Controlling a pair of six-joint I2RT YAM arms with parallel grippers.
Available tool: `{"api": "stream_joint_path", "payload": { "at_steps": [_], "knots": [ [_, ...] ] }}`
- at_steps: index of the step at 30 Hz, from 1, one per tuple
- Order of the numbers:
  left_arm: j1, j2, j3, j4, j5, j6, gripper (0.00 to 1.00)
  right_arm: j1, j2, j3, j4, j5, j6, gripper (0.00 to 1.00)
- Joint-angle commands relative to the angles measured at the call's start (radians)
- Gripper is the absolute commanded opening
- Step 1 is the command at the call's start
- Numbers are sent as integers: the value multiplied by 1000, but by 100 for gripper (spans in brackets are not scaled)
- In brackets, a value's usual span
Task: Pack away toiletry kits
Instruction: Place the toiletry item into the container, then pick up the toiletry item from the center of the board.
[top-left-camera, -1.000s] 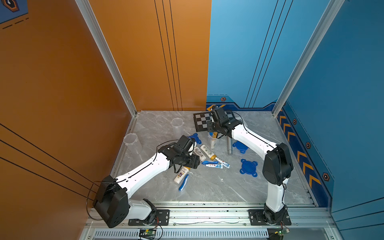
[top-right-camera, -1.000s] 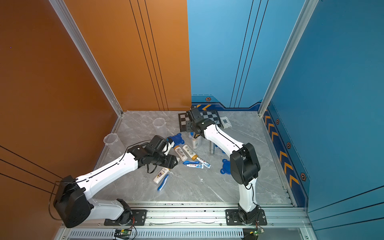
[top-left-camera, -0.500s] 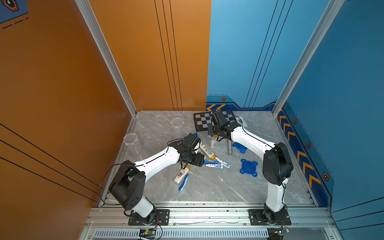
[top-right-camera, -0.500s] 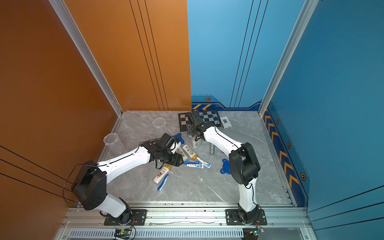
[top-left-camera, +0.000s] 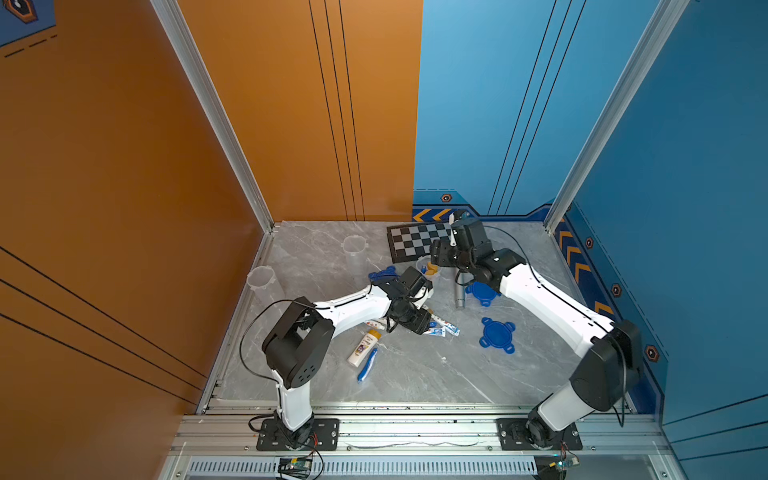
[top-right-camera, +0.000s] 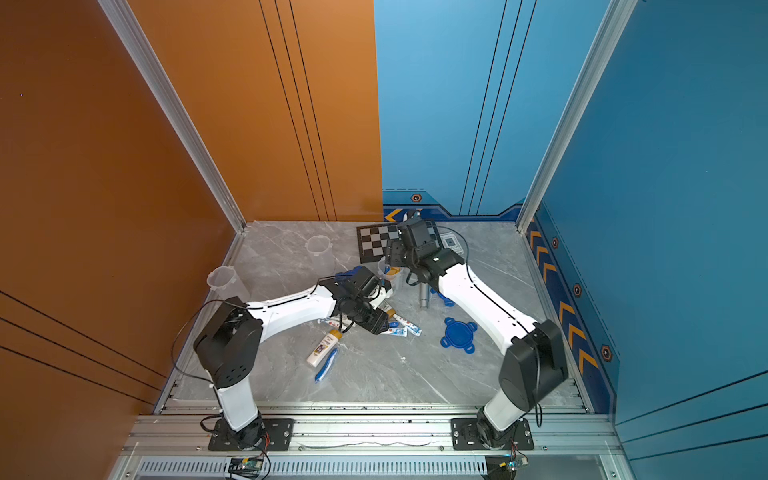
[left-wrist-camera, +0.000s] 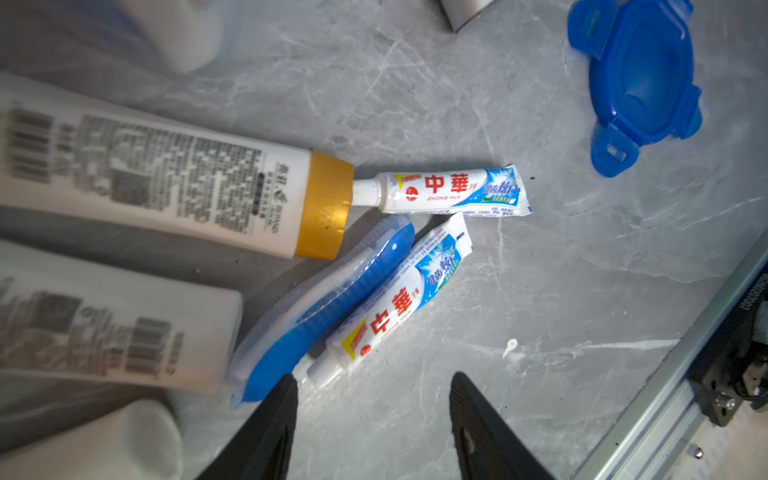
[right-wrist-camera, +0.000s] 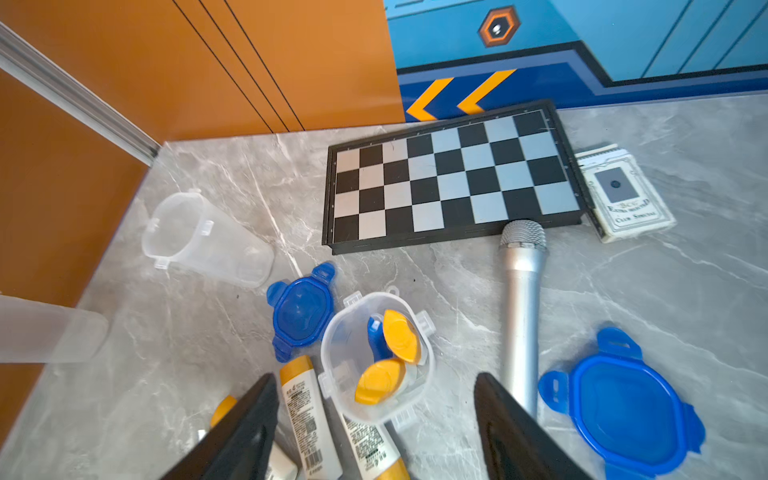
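While both arms lean in over the marble table (top-left-camera: 415, 395), the right gripper (right-wrist-camera: 373, 378) hangs just above a clear cup (right-wrist-camera: 332, 332). In both top views this cup stands upright a little right of the middle of the frame, just below the chessboard (top-left-camera: 415, 243). The two black fingers (right-wrist-camera: 249, 424) are spread wide, one on each side of the cup, and nothing is pinched between them. Whether they touch the cup wall I cannot tell. Inside the cup stand two bottles with yellow caps (right-wrist-camera: 399, 336) and a blue toothbrush (right-wrist-camera: 376, 338).

The left gripper (left-wrist-camera: 372, 399) is low over the loose items in the middle of the frame. Its fingers (left-wrist-camera: 270, 424) also stand apart and hold nothing. One fingertip is right at the end of a wrapped toothbrush (left-wrist-camera: 332, 307), touching it or almost. Just beside this toothbrush lies a toothpaste tube (left-wrist-camera: 395, 307). A second tube (left-wrist-camera: 449, 193) meets with its cap the yellow cap of a lying bottle (left-wrist-camera: 166, 183).

Lower in the frame, another bottle (top-left-camera: 365, 347) and another toothbrush (top-left-camera: 368, 365) lie side by side. Two empty cups (top-left-camera: 354, 249) stand at the left side of the table, near the orange wall (top-left-camera: 124, 208). A silver microphone (top-left-camera: 459, 295) lies between the filled cup and a blue lid (top-left-camera: 478, 291), and a second lid (top-left-camera: 497, 334) lies below it in the frame.
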Motion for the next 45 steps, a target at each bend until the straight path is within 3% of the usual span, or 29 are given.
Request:
{"api": "stream_joint_path", "payload": {
  "at_steps": [1,6,19,22,26,32,36,41,45],
  "knots": [
    [-15,42,38,-24,-25,80,60,-36,-97,-108,-100,-15,77,77],
    [-47,101,73,-29,-46,134,60,-96,-267,-252,-165,-18,111,77],
    [-119,122,50,-82,-140,199,54,-264,-511,-388,-328,-85,102,77],
    [-119,111,23,-82,-145,196,45,-285,-552,-414,-373,-103,85,77],
    [-119,98,7,-81,-127,191,26,-300,-590,-460,-433,-178,88,77],
    [-119,51,-13,-83,-86,158,8,-289,-648,-544,-439,-310,150,77],
    [-96,-23,-38,-82,-7,88,2,-212,-646,-620,-361,-379,237,77],
    [-52,-176,-80,-72,74,-5,1,-44,-574,-710,-103,-457,387,80],
    [-32,-274,-111,-72,109,-33,2,11,-513,-743,134,-515,486,75]
  ]
}}
